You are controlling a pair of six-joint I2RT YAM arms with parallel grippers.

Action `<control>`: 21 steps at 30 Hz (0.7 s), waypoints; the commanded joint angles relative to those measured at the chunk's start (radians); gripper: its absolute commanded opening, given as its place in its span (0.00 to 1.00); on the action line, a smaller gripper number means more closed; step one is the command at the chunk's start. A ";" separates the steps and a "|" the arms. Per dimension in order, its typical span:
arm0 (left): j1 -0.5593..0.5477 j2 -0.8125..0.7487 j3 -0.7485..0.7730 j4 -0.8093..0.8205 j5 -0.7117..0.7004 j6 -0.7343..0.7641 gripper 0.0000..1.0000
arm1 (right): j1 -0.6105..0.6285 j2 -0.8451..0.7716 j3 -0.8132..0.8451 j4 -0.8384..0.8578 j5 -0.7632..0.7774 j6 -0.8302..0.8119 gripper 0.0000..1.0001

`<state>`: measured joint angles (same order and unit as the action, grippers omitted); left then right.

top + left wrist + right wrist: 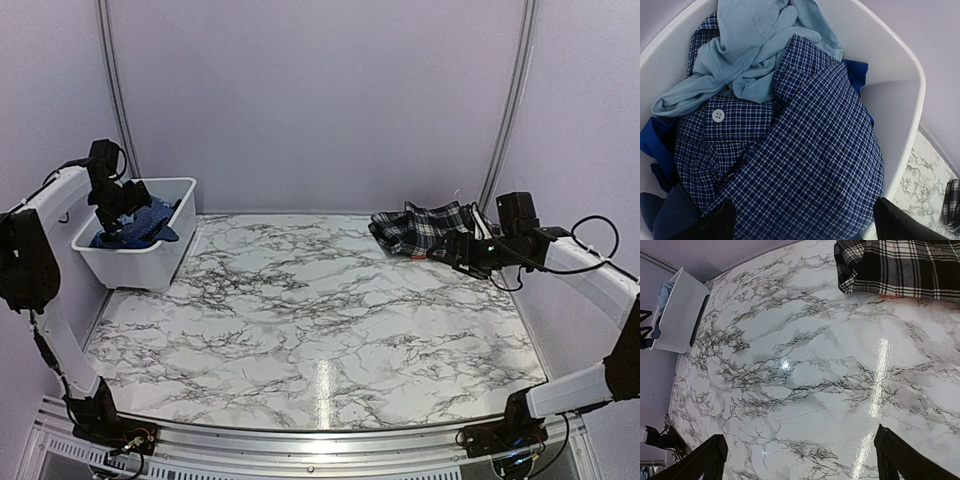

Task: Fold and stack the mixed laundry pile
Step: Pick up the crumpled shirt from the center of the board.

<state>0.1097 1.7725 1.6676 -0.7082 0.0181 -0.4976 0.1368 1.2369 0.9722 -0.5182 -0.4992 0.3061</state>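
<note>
We hold our left gripper (805,220) open over the navy small-check button shirt (810,150) and light blue T-shirt (750,55) in the white plastic bin (900,100); our right gripper (805,457), open too, hovers over the marble desk (805,365) near the black-and-white plaid cloth (900,265).

Bright, even overhead light; glare streak on the marble table (322,385); sharp focus.

walls (320,100): plain lavender | table (320,320): glossy marble-pattern top | light: overhead glare

Overhead sees all; wrist views (left closest) share bin (130,265).
</note>
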 commanded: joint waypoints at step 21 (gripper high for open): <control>0.002 -0.038 0.347 0.078 0.041 0.030 0.00 | -0.049 0.097 0.074 0.042 -0.097 -0.055 0.99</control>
<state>0.1139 1.8679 1.8790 -0.7074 0.0677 -0.4610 0.0929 1.3373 1.0096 -0.5041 -0.5587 0.2573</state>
